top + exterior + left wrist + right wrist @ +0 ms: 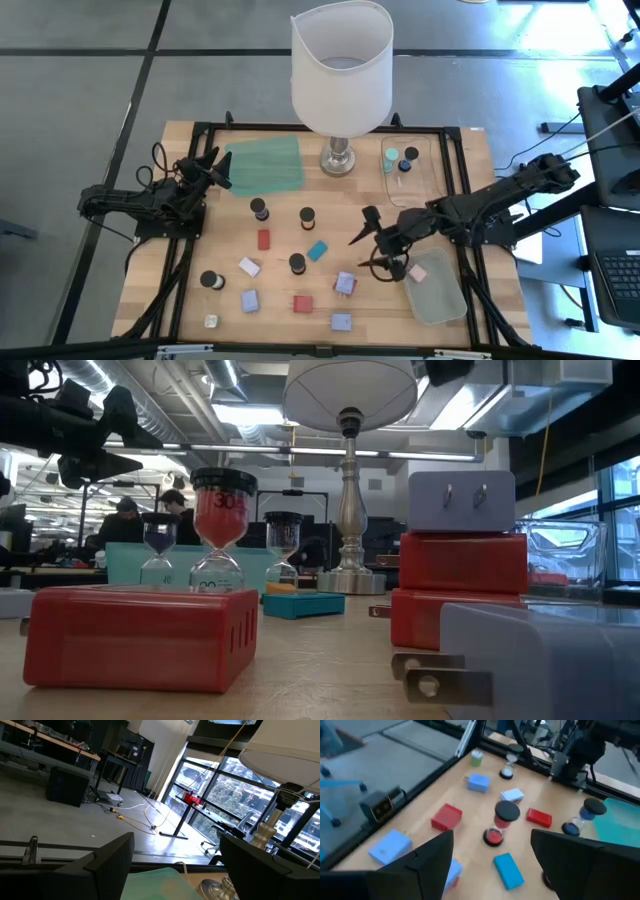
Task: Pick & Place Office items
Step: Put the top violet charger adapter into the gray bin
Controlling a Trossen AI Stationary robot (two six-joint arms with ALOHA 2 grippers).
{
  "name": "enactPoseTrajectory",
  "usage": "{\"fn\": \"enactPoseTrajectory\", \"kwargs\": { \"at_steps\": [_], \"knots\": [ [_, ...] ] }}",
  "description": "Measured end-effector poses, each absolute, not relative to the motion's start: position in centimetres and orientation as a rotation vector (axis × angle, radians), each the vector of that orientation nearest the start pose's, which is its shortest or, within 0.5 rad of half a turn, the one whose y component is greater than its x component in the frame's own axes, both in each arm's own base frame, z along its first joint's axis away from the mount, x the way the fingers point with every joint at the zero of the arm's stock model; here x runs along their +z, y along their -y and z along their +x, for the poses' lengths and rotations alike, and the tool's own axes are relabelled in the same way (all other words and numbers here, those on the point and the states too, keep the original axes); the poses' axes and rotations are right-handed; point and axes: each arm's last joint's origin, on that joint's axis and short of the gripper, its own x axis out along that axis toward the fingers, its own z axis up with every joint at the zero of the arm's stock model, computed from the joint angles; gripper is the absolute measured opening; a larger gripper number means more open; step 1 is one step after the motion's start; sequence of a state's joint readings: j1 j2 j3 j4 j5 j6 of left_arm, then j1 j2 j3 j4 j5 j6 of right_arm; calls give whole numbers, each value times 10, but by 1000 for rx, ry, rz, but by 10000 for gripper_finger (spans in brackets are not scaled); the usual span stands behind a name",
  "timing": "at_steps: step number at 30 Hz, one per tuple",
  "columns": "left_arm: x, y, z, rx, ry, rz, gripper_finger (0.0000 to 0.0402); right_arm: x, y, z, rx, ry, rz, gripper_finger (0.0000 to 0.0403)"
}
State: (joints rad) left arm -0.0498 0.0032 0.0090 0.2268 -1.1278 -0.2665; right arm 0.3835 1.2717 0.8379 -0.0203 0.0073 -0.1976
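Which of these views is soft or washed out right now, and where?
Low view: the white plug adapter nearest the lens is out of focus, while the red-sand timer is sharper. Right wrist view: blurred throughout, including the red block. Left wrist view: bright windows, lamp shade pale. High view: evenly lit, glare on the floor at top right.

- Setting: open-plan lab/workshop.
- Exposed ceiling ducts (150, 405) and strip lights (245, 415).
- Benches (55, 742) with gear; people (125, 520) seated behind.
- Large windows (215, 790).
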Motion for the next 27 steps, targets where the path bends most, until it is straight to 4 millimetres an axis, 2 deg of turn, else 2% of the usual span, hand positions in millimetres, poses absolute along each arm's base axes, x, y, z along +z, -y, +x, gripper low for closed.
{"fn": "enactPoseTrajectory", "kwargs": {
  "at_steps": [10,20,23,27],
  "knots": [
    [184,-22,80,1043,346,-375,290,253,-109,256,671,-430,-378,269],
    [184,-22,80,1043,346,-375,290,252,-81,265,609,-467,-294,269],
    [184,-22,80,1043,346,-375,290,251,-86,263,668,-479,-276,269],
    [184,-22,80,1043,346,-375,290,249,-96,258,748,-471,-342,273]
  ]
}}
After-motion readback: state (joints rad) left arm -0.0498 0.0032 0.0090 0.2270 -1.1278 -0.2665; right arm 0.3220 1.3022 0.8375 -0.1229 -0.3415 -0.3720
